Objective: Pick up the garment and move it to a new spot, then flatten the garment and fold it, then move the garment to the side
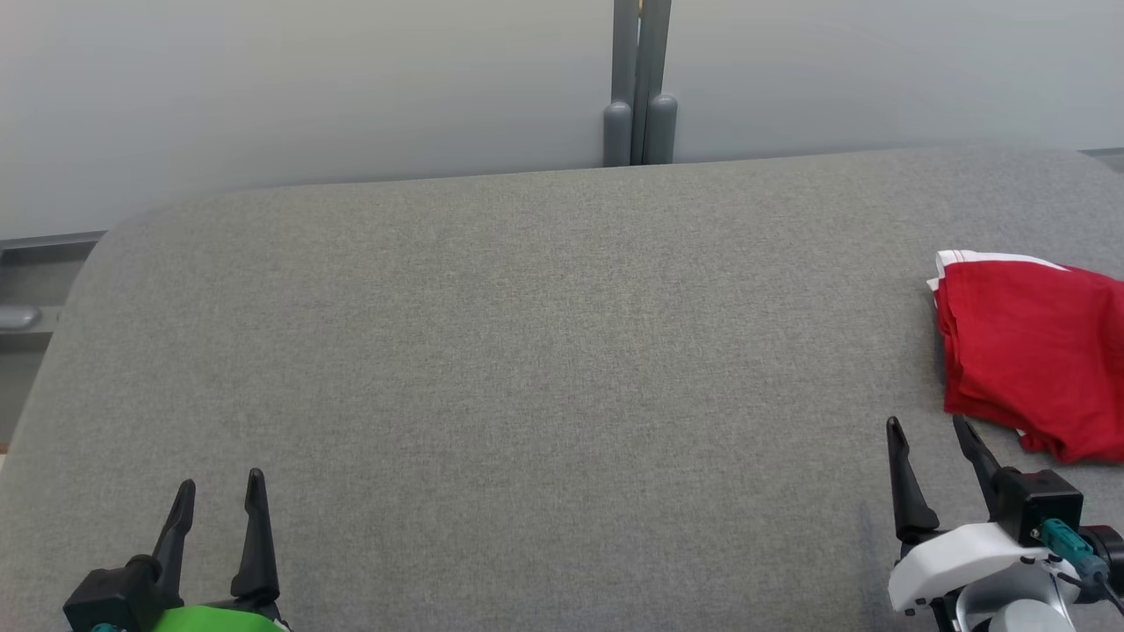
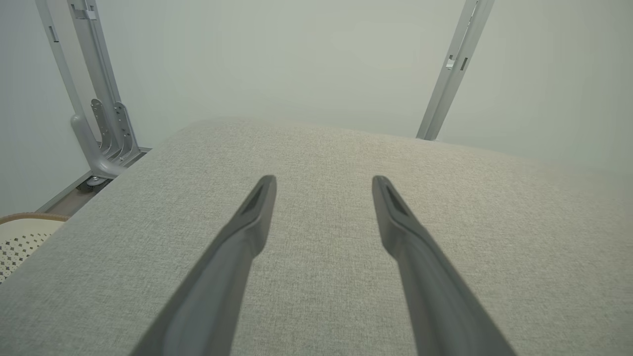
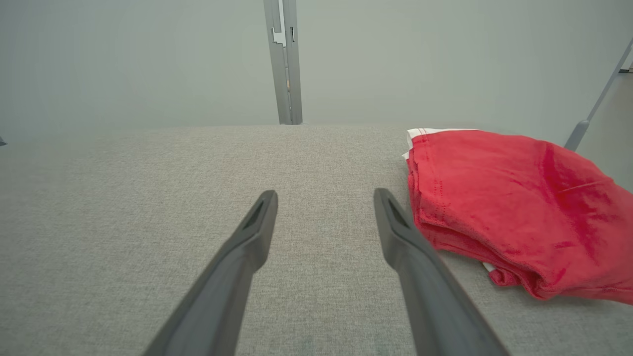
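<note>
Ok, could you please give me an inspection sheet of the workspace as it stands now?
Surface: grey fabric-covered table, smooth.
Job's things: red garment with white trim, folded in layers, lying at the table's right side.
Clutter: nothing seen.
Grippers: left gripper and right gripper both open, holding nothing; the right one is close beside the garment.
Cables: teal-plugged cable at the right wrist.
Surroundings: pale wall, grey posts; a pale perforated item left of the table.

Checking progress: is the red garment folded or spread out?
Folded. The garment lies as a compact bundle with stacked layered edges, not spread flat.
</note>
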Robot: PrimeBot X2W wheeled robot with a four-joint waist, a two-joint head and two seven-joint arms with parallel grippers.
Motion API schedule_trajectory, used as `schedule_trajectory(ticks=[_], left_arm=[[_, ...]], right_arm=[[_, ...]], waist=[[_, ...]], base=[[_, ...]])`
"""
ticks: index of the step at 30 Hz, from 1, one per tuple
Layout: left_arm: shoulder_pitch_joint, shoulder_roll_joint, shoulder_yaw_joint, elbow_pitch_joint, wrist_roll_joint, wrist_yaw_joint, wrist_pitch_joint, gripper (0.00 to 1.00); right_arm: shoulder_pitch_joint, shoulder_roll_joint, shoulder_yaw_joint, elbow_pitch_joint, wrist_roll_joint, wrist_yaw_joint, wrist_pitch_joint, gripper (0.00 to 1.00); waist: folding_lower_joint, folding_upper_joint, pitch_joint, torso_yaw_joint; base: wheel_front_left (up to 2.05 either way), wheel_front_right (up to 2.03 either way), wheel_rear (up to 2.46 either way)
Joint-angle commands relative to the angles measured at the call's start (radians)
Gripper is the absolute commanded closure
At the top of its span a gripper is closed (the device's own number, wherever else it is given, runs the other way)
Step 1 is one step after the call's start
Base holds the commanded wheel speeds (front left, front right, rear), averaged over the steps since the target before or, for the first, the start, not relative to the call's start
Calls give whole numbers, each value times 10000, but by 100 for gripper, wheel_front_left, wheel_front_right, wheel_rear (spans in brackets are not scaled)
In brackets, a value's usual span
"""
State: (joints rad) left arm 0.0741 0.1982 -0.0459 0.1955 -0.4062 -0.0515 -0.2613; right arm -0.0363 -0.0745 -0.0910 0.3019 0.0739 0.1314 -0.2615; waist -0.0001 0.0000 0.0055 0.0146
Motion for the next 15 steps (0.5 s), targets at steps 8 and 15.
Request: schedule_trajectory(ticks=[8, 15], left_arm=[[-15, -361, 335, 198, 470, -463, -42, 0], [-80, -479, 545, 260, 704, -621, -42, 0]], right_arm=[[238, 183, -722, -110, -881, -14, -44, 0], [242, 224, -740, -113, -1040, -14, -44, 0]], waist=[[1, 0, -50, -2], [1, 0, -42, -68]], base=[[0, 0, 0], [0, 0, 0]])
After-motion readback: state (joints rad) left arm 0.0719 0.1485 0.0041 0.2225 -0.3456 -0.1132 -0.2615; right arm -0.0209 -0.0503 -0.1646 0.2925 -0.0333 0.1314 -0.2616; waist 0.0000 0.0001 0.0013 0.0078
